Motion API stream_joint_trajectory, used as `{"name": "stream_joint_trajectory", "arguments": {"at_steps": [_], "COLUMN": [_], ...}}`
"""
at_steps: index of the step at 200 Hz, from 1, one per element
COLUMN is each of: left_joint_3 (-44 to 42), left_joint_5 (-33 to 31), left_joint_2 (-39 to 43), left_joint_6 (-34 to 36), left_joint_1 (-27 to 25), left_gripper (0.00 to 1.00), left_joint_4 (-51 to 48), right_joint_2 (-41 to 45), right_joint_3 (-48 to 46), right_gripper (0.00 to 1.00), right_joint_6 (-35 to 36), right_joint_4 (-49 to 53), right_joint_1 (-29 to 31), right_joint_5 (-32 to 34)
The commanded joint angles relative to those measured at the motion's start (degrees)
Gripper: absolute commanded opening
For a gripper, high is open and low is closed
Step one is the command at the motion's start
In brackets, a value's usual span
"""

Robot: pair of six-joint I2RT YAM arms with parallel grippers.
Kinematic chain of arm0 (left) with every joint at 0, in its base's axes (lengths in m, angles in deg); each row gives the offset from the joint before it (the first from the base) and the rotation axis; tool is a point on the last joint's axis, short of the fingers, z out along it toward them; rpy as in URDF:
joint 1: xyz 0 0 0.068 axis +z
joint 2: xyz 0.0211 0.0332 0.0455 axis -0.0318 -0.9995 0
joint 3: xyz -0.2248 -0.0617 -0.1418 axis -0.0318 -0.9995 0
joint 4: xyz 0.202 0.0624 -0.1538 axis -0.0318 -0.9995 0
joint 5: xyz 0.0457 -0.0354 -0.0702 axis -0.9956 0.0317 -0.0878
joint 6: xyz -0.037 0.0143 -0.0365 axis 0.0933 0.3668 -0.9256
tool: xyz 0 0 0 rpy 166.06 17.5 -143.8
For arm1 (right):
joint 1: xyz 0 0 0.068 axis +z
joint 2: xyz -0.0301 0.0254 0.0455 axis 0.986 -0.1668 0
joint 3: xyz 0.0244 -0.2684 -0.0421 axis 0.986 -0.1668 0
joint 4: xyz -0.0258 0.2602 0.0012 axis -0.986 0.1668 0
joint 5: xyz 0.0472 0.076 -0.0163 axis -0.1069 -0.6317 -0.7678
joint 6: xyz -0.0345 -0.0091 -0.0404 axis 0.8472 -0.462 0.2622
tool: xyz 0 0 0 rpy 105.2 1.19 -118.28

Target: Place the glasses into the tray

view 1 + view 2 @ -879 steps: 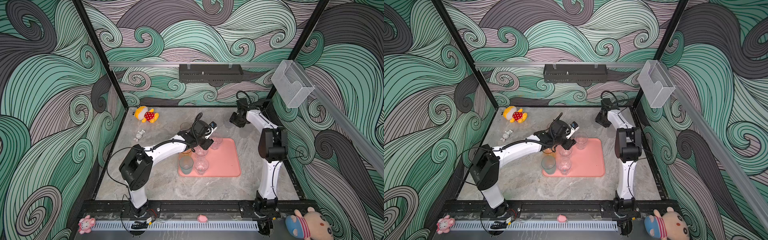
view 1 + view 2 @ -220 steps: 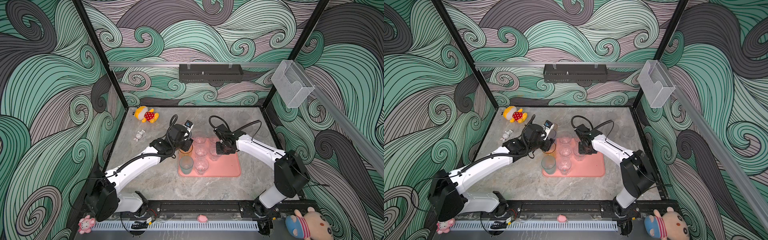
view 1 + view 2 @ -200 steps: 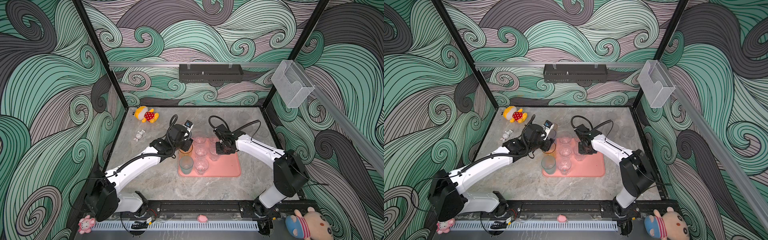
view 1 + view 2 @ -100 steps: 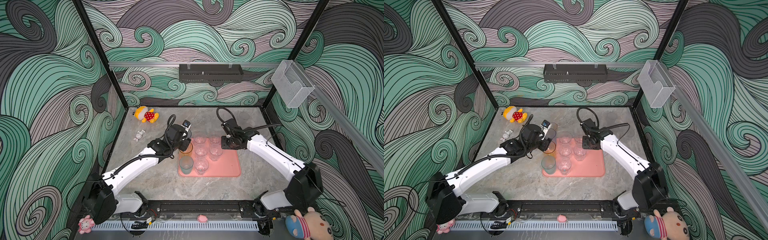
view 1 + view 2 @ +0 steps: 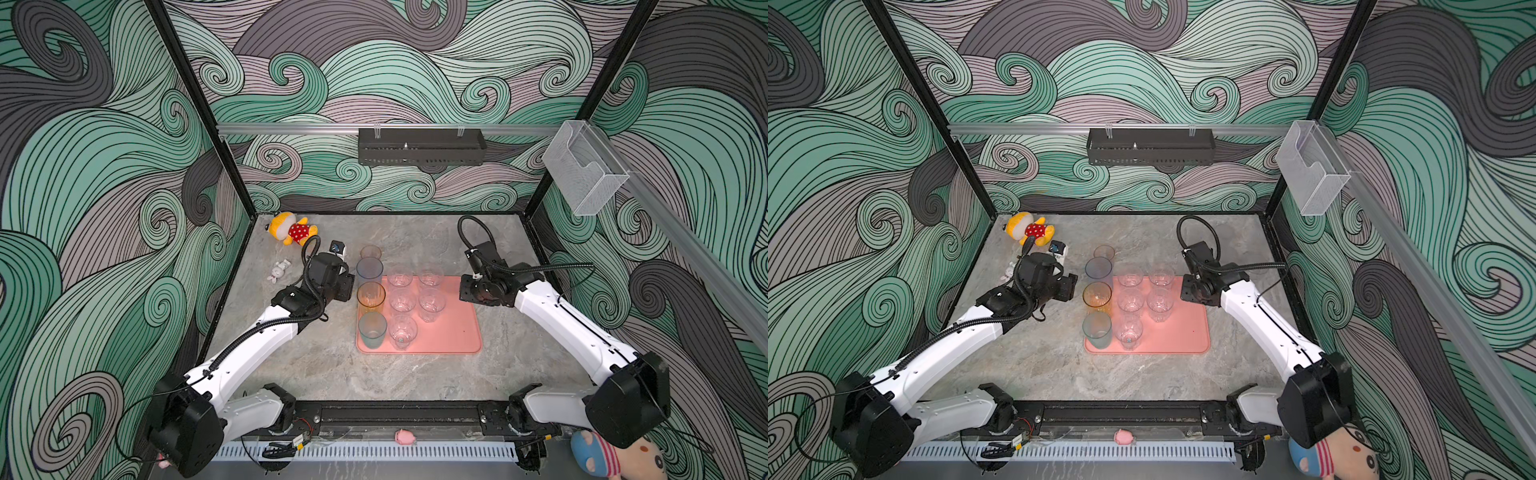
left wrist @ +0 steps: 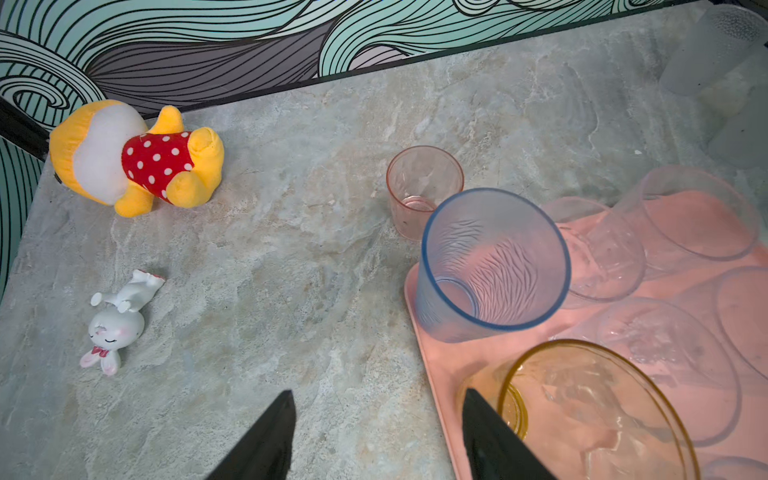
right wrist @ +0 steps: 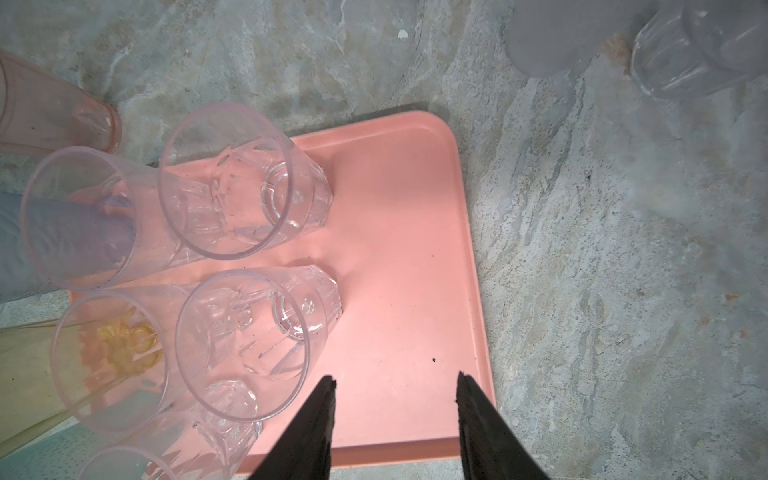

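The salmon-pink tray (image 5: pixel 453 336) lies mid-table in both top views. Standing on it are a blue-grey glass (image 5: pixel 369 269), an orange glass (image 5: pixel 371 296), a teal glass (image 5: pixel 372 328) and several clear glasses (image 5: pixel 432 304). A small pink glass (image 5: pixel 370 252) stands on the table just beyond the tray. My left gripper (image 6: pixel 376 399) is open and empty, just left of the orange glass (image 6: pixel 590 411). Over the tray's bare right part (image 7: pixel 399 232), my right gripper (image 7: pixel 395 378) is open and holds nothing; the nearest clear glass (image 7: pixel 253 340) is beside it.
A yellow plush toy (image 5: pixel 291 228) and a small white bunny figure (image 5: pixel 277 271) lie at the back left. A clear glass (image 7: pixel 673 62) and a frosted one (image 7: pixel 548 45) stand off the tray towards the back right. The tray's right part (image 5: pixel 1183 328) is bare.
My right gripper has opened, let go of a clear glass on the tray and drawn back to the right. My left gripper has backed slightly left, away from the orange glass.
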Motion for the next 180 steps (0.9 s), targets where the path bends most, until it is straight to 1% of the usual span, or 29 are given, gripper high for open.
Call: {"name": "stream_joint_trajectory", "arguments": {"at_steps": [1,20,42,55,83,119,130,155,180], "left_joint_3": [0.0,-0.6,0.9,1.9,1.9,2.3,2.8,5.7,9.2], "left_joint_5": [1.0,1.4,2.2,1.8,0.8,1.2,2.5,9.0,10.8], "left_joint_2": [0.1,-0.9,-2.2,-2.7,-3.3,-3.4,-4.0,-5.9,-8.9], "left_joint_6": [-1.1,-1.3,-1.2,-0.4,0.6,0.5,0.6,2.0,1.4], "left_joint_1": [0.1,0.1,0.1,0.1,0.2,0.2,0.2,0.0,-1.4], "left_gripper": [0.66,0.66,0.65,0.65,0.66,0.66,0.66,0.66,0.66], "left_joint_4": [0.3,0.8,-0.2,-1.5,-1.9,-2.2,-1.5,-2.0,-2.6], "right_joint_2": [-1.7,-1.8,-0.6,-0.7,-0.9,-0.8,-1.4,-3.4,-6.0], "right_joint_3": [-0.9,-0.9,-2.9,-2.9,-0.9,1.5,2.3,5.0,8.0], "right_gripper": [0.48,0.49,0.49,0.49,0.49,0.49,0.50,0.49,0.50], "right_joint_6": [-2.1,-2.0,-1.4,-1.0,0.4,2.6,3.2,3.8,3.3], "right_joint_4": [-2.0,-1.9,-3.2,-3.6,-3.5,-3.4,-3.1,-2.8,-3.3], "right_joint_1": [0.1,0.0,-0.2,-0.7,-2.9,-6.3,-7.4,-10.2,-13.2], "right_joint_5": [-2.2,-2.6,0.5,0.7,0.8,1.6,1.8,2.7,5.5]}}
